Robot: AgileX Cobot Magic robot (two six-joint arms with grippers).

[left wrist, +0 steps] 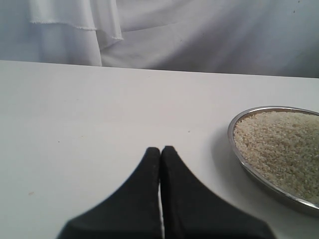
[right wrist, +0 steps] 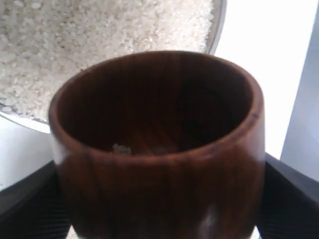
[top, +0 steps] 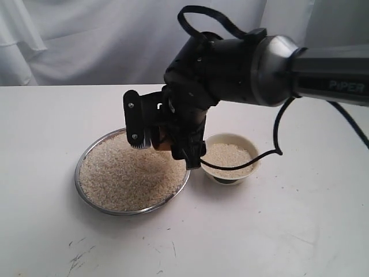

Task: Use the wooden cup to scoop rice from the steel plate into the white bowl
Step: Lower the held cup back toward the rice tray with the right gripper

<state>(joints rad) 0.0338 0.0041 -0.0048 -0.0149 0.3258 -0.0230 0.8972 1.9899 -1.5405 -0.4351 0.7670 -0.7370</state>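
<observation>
The steel plate [top: 87, 158] lies on the white table, heaped with rice [top: 127, 173]. To its right stands the white bowl [top: 232, 141], which also holds rice. My right gripper [top: 164, 143] hangs over the plate's right part, shut on the wooden cup [top: 162, 138], which is mostly hidden by the fingers. In the right wrist view the wooden cup [right wrist: 159, 164] fills the frame, nearly empty with a few grains inside, above the rice [right wrist: 99, 40] and the steel plate [right wrist: 218, 30]. My left gripper [left wrist: 160, 149] is shut on nothing, over bare table beside the steel plate [left wrist: 239, 159].
A white cloth backdrop [top: 86, 40] hangs behind the table. The right arm's black cable [top: 277, 138] loops down beside the bowl. Faint dark scuffs [top: 78, 254] mark the table near its front edge.
</observation>
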